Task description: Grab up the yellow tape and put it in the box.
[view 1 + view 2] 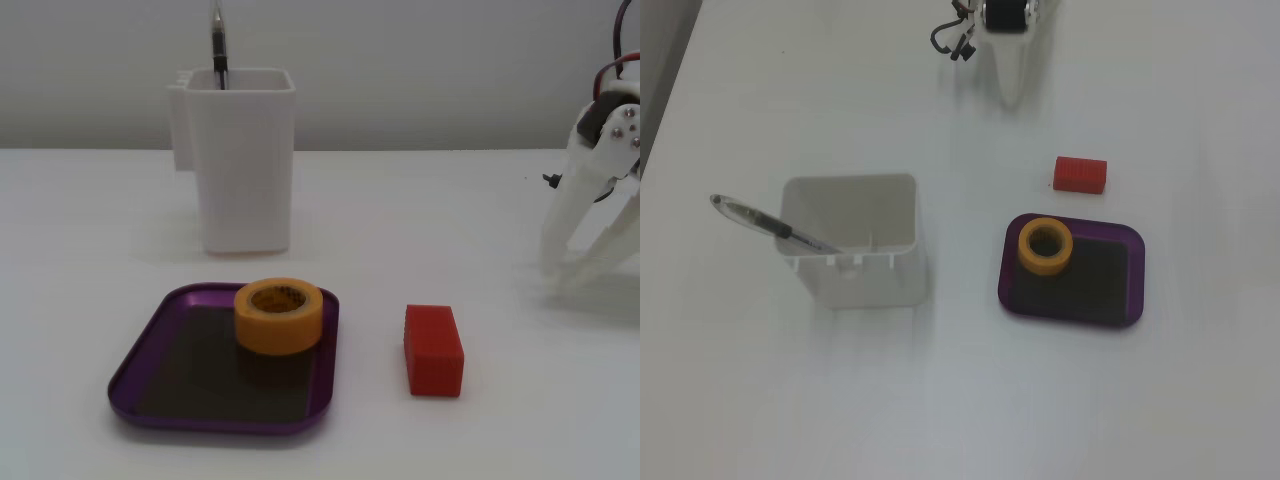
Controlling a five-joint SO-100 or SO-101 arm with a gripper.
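White table (90, 210) holds one yellow tape (279, 316) lying inside one purple box (135, 368), one red block (433, 350), one container (243, 160) with one pen (765, 222). Tool (580, 265) fingers shut, empty.

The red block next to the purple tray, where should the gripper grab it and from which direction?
Probably from above, closing across the red block on its two long flat sides: it lies flat, apart from the purple tray, with clear table on both sides.

Arm (600, 170): white plastic shell, tapered white fingers, black motor block, silver screws, red and black cables; dark cable loops at base (955, 40).
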